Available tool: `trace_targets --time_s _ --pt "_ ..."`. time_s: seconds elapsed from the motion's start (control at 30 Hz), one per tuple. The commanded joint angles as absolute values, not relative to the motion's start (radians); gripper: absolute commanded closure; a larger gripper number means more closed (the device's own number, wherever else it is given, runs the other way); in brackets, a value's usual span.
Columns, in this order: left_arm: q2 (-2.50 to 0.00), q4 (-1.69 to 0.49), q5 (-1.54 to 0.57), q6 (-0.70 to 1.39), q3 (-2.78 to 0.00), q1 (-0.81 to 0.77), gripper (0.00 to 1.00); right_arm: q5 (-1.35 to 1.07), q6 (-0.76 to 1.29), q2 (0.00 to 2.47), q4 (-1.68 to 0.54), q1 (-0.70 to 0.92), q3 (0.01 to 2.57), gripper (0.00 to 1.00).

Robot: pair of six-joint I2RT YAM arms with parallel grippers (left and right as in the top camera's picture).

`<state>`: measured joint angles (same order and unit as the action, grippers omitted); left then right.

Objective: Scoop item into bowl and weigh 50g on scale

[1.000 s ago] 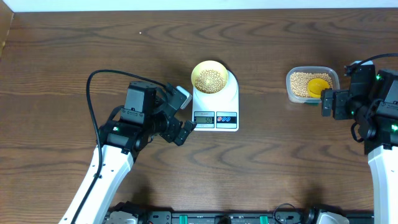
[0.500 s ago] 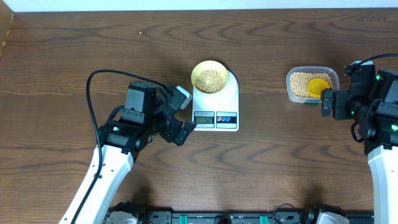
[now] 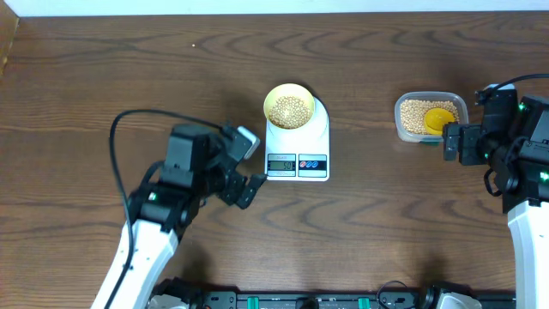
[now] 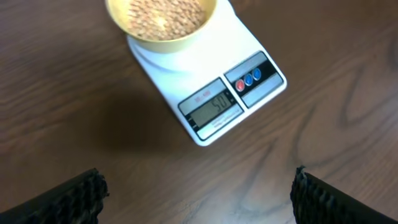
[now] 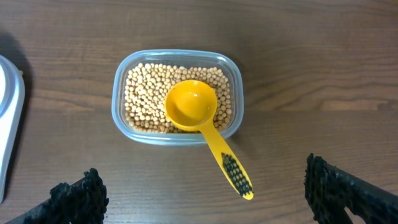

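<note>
Left claw [image 4: 198, 196] & right claw [image 5: 205, 193] gape empty; beans [image 5: 143, 99] roll loose, so you grab scoop [image 5: 211, 137] by handle, not light bowl [image 4: 168, 40].

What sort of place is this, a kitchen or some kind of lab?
Most likely a robotics lab bench, not a kitchen. Two cabled robot arms, the left arm and the right arm, stand at a wooden table, where a scale carries a bowl of beans and a clear tub holds more.
</note>
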<state>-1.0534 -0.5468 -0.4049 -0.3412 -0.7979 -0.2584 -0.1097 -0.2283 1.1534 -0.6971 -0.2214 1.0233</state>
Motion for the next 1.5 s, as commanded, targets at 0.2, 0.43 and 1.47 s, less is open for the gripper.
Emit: trace_targets --time_s 0.2,0.43,1.47 --pt "-0.752 -0.339 -0.387 -0.214 -0.518 -0.183 0.03 -0.118 -0.241 1.145 -0.7 -0.228 1.026 0.01" --pt "-0.552 -0.093 -0.321 -0.137 -0.361 -0.133 0.03 -0.118 -0.241 1.145 -0.7 -0.228 1.026 0.01" --pt "-0.014 0.29 -0.079 0.133 -0.004 0.051 0.03 -0.118 -0.241 1.146 -0.7 -0.228 1.026 0.01"
